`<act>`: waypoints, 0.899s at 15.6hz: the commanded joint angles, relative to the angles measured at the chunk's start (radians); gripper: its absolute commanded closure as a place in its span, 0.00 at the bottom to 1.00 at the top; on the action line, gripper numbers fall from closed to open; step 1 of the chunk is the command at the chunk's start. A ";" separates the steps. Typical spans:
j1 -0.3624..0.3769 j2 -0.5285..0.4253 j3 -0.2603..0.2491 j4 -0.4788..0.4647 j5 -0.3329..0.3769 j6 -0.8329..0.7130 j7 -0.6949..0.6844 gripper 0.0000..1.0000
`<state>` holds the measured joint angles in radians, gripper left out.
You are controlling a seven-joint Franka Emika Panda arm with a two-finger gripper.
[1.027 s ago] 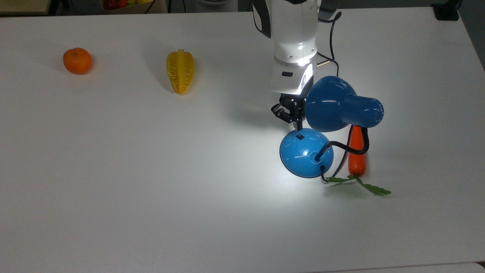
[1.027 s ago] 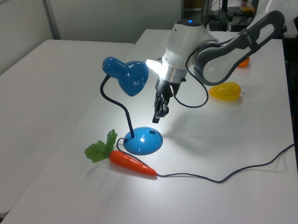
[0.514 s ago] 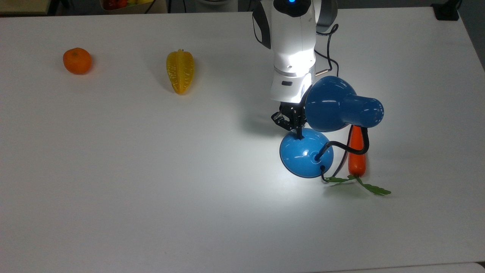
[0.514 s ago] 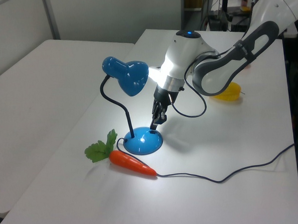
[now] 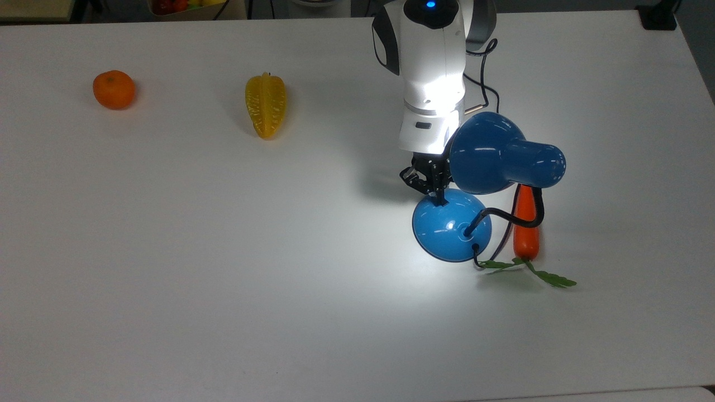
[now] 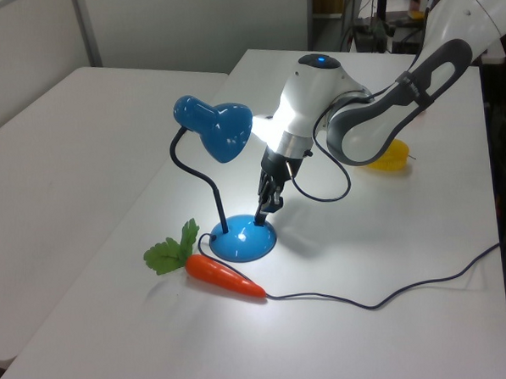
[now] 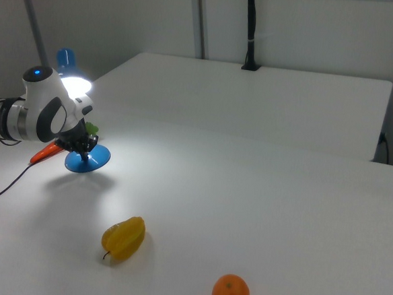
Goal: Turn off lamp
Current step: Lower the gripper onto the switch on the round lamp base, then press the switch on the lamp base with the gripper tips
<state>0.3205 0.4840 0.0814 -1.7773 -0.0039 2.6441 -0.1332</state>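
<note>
The blue lamp (image 5: 491,153) stands at the top view's right, its shade lit and throwing a bright pool on the white table. Its round domed base (image 5: 452,229) sits below the shade, joined by a black bendy neck. My gripper (image 5: 441,198) points down with fingers shut and its tip resting on the far edge of the base, covering the switch. In the left view the gripper (image 6: 261,216) touches the base (image 6: 243,239) beside the shade (image 6: 224,131). The right view shows the gripper (image 7: 83,154) on the base (image 7: 87,160).
An orange carrot (image 5: 526,229) with green leaves lies right beside the lamp base. A yellow starfruit (image 5: 266,105) and an orange (image 5: 114,89) lie at the top view's upper left. The lamp's black cord (image 6: 369,302) trails across the table.
My gripper came down from just above the base onto its switch area in the first half second, then stayed almost still. The lamp has stayed lit throughout.
</note>
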 commanded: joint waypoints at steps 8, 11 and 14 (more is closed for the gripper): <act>0.006 0.013 0.000 -0.030 -0.027 0.019 0.006 1.00; 0.005 0.013 0.000 -0.034 -0.027 0.014 0.006 1.00; 0.003 0.005 0.000 -0.047 -0.031 0.010 0.004 1.00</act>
<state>0.3206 0.4849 0.0815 -1.7803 -0.0147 2.6443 -0.1332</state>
